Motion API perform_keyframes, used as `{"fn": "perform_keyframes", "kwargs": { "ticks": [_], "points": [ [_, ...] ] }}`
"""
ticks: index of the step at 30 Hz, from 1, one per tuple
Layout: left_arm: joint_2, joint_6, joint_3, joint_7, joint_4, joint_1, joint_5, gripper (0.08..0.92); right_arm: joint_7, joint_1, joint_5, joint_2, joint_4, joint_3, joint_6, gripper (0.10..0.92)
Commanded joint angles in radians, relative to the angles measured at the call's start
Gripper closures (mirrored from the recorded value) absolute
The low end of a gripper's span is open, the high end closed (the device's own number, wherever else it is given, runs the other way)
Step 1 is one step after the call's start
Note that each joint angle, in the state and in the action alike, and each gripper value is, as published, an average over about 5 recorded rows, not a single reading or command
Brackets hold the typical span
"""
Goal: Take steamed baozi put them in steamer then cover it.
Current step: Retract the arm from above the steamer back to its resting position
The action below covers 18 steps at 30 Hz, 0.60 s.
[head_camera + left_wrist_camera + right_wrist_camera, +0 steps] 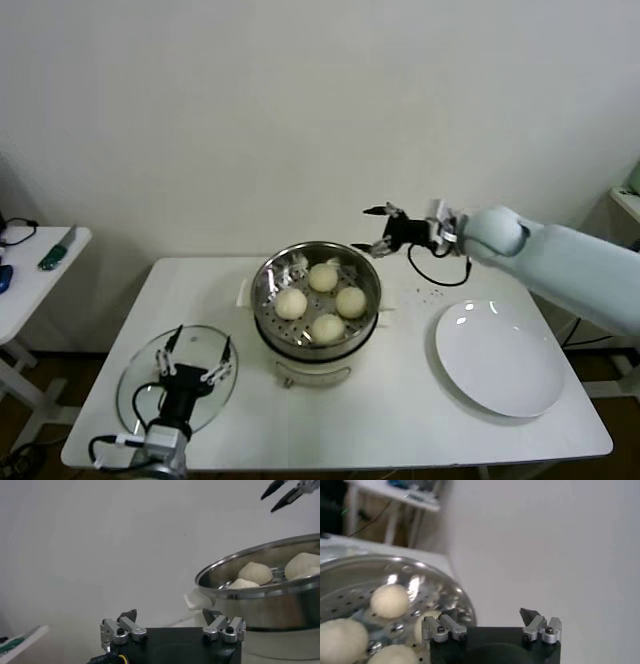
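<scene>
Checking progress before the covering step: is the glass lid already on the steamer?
No. The glass lid lies flat on the table under the left gripper, while the steamer stands open with four baozi showing.

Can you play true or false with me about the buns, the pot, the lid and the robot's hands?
1. All four baozi are inside the steamer. True.
2. The glass lid is on top of the steamer. False: it lies flat on the table, to the steamer's left.
3. The white plate has one bun on it. False: it holds nothing.
4. The right gripper is holding a bun. False: its fingers are open with nothing between them, up in the air behind the steamer's right side.
5. The left gripper is over the lid with its fingers open. True.
</scene>
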Motion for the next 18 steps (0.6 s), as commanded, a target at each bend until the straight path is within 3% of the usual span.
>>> {"fn": "perform_keyframes", "kwargs": {
  "ticks": [1, 9, 18],
  "points": [
    [-0.003, 0.023, -0.002, -0.025, -0.004, 0.014, 0.038, 0.177, 0.136, -0.606, -0.082, -0.172, 0.093, 0.65, 0.111, 0.203],
    [0.003, 0.071, -0.026, -0.016, -0.015, 0.05, 0.178, 0.177, 0.114, -1.114, -0.212, -0.037, 0.138, 1.217, 0.108, 0.203],
    [0.041, 0.093, -0.066, 0.005, 0.014, 0.068, 0.717, 0.177, 0.059, -1.445, -0.289, 0.154, 0.227, 1.568, 0.073, 0.203]
  ]
}}
